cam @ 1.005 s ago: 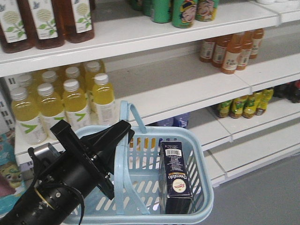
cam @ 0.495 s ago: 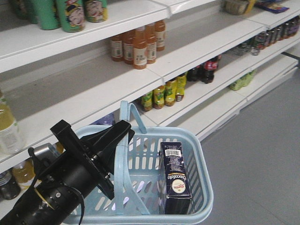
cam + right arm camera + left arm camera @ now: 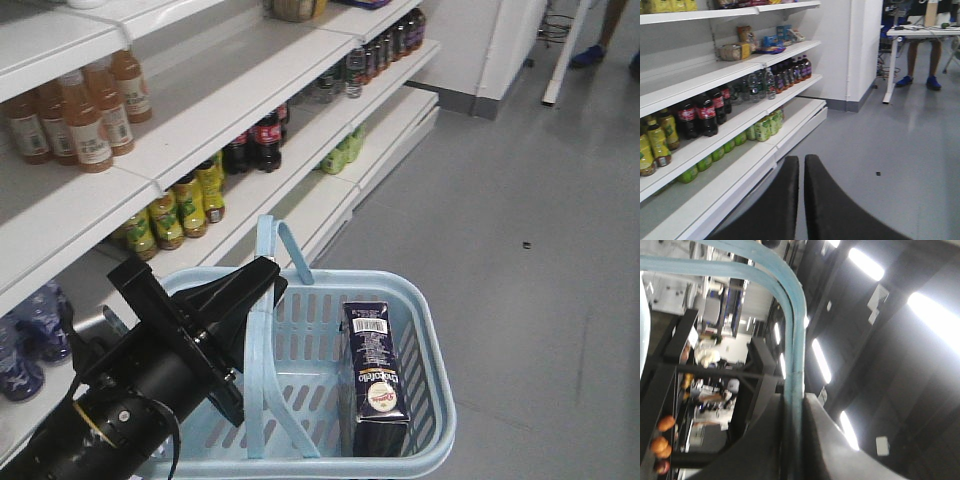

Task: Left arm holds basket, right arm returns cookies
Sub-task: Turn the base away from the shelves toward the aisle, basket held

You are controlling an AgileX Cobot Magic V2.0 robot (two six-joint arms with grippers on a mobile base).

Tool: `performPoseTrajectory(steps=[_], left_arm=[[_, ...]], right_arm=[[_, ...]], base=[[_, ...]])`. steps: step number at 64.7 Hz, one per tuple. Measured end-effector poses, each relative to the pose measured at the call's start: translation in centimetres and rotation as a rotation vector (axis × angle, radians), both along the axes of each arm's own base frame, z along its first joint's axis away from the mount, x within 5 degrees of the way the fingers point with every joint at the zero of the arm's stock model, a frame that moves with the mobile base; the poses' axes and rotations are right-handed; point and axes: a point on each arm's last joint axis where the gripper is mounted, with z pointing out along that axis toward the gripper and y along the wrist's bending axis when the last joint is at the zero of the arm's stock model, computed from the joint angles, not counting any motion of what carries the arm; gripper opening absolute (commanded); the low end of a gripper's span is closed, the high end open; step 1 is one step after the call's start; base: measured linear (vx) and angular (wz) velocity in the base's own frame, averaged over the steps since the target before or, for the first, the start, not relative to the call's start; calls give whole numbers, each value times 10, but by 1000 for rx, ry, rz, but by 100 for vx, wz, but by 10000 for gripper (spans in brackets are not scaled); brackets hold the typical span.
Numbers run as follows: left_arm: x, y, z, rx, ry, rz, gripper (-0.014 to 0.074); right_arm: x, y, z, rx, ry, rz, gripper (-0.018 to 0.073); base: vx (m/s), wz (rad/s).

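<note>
The light blue basket hangs in the front view, carried by its hoop handle. My left gripper is shut on that handle, and the left wrist view shows the blue handle pinched between the two dark fingers of the left gripper. The cookies, a dark navy box with a barcode patch and a round white logo, stand upright inside the basket at its right end. My right gripper shows only in the right wrist view, its fingers shut with nothing between them, over the grey floor.
White shelves run along the left with orange drink bottles, cola bottles and green bottles. Grey floor lies to the right. A white pillar, a table leg and a person's feet stand farther off.
The view has swung right along the shelves: the yellow bottles are gone and grey floor fills the right. The left arm, basket and cookies keep their places relative to one another.
</note>
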Motion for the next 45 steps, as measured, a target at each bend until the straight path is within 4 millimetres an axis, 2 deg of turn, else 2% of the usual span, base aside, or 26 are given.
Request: performPoseTrajectory(steps=[26,45], left_arm=[[0,0,0,0,0,0,-3],[0,0,0,1,-1,-2,-3]], right_arm=[[0,0,0,0,0,0,-3],[0,0,0,0,0,0,-3]], base=[[2,-57],[4,-40]])
